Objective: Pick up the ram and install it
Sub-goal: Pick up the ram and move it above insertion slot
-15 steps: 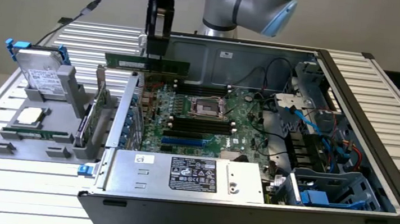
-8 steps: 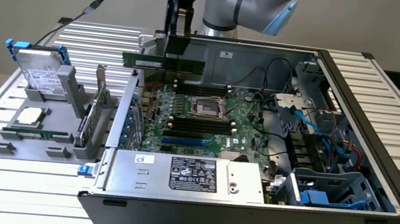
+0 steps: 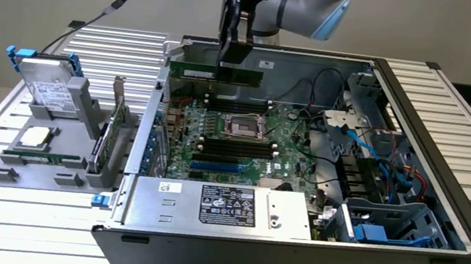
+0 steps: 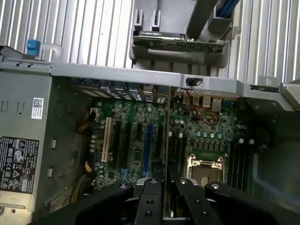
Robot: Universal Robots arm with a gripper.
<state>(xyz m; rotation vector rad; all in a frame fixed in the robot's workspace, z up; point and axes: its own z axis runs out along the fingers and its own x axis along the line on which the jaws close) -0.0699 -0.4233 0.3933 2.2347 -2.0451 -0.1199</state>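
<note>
Above mobo (image 3: 293,130) | tool (image 3: 228,64) grips ram (image 3: 191,70) mid-length, level | both ends free

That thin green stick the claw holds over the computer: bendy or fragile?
The long thin green circuit-board stick seems stiff: it juts level from the black gripper without sagging. Probably light, held by one narrow pinch. Being so thin, likely fragile.

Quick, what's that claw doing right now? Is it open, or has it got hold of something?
Gripper: closed on the ram, holding it above the motherboard inside the open computer case.
</note>
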